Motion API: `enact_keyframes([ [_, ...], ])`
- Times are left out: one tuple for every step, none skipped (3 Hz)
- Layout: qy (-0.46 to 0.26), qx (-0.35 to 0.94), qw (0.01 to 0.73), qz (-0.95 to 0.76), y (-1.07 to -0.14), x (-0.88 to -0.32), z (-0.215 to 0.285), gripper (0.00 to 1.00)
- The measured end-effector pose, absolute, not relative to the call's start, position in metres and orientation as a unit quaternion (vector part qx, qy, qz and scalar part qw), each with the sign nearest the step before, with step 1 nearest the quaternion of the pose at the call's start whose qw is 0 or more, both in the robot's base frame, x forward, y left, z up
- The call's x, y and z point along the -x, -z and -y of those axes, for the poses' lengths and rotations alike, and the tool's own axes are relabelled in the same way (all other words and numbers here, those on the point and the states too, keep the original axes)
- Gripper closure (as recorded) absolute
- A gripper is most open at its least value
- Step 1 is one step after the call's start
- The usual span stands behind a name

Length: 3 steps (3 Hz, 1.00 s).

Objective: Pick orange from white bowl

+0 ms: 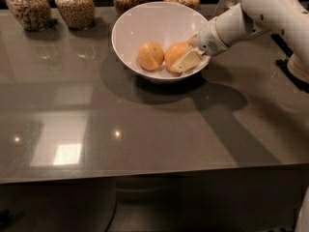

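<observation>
Camera view, arm (251,18) angled into white bowl (129,29), pincer (185,60) at orange (174,53)

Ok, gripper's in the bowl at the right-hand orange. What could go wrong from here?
The gripper is low inside the white bowl, over its right rim: lifting sideways may catch and shift the bowl. The orange lies right beside the paler orange: a loose hold could let it roll off.
</observation>
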<state>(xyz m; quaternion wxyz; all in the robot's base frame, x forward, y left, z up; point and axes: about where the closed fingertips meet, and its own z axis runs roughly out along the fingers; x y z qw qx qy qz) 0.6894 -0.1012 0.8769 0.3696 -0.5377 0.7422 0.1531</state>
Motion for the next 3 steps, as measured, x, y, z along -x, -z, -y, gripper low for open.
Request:
enact_keyframes([
  [-0.154,0.553,0.389,-0.721,-0.900,-0.681,0.092,1.00],
  [-0.153,0.566,0.399,-0.705,-0.931,-0.663,0.090,1.00],
  [-0.154,0.568,0.408,-0.698,-0.962,-0.634,0.097,1.00],
])
